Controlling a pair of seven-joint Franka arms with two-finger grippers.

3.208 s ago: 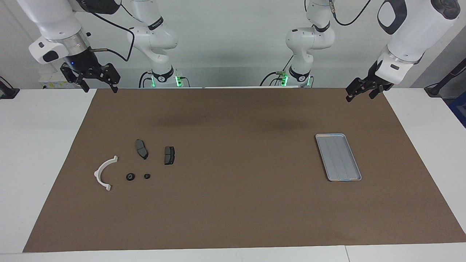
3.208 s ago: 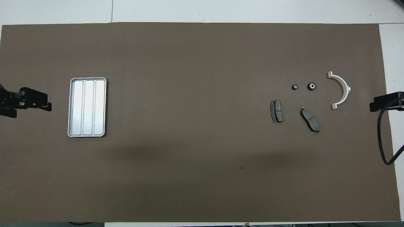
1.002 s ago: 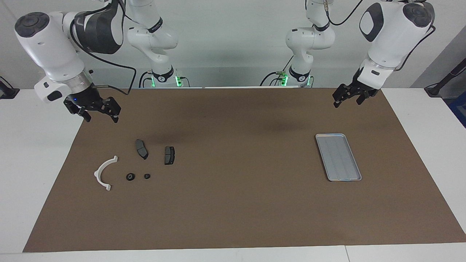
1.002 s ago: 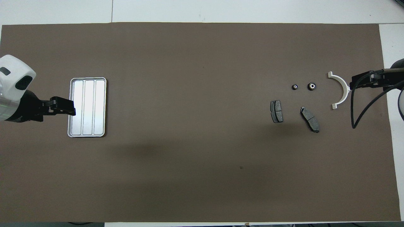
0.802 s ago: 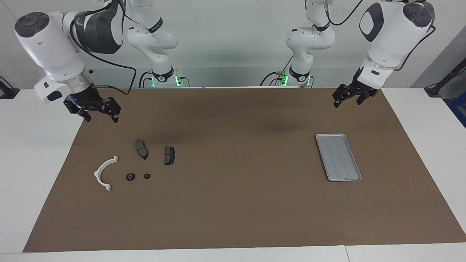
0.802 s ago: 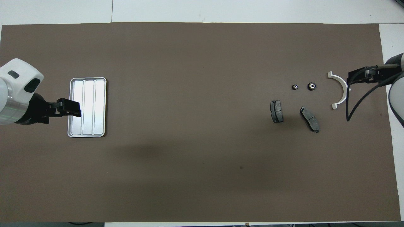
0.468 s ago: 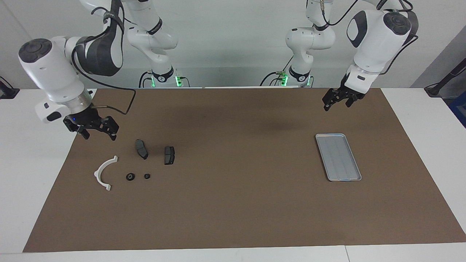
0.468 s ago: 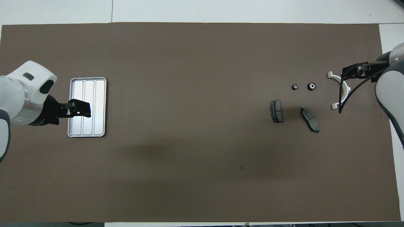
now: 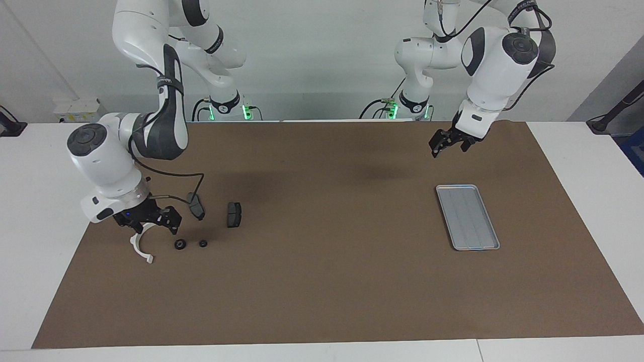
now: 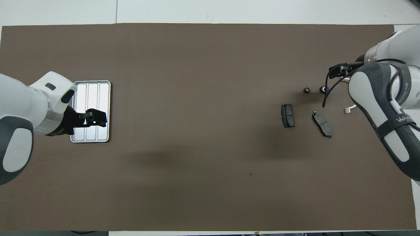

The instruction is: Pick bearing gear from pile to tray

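Now right end effector [image 9: 149, 225] hangs low over the white bracket [image 9: 141, 249], fingers spread wide, empty. Two bearing gears [image 9: 180, 244] sit just beside it on counter; tray [image 9: 467, 216] well apart. Left end effector [image 9: 448, 143] open, aloft. Risk: clipping the bracket, scattering gears.

Both arms are glossy white, built of rounded segments with dark grey panels inset at the joints and round dark grey caps on the elbow ends. Each wrist ends in a silver metal ring above a black, angular two-finger hand: the left hand [image 9: 445, 144] and the right hand [image 9: 149, 225]. A small blue light glows on the right hand's black body. Thin black cables loop loosely from the forearms down to the hands. Grey lettering runs along the right arm's dark panel. Green lights shine at both arms' bases.
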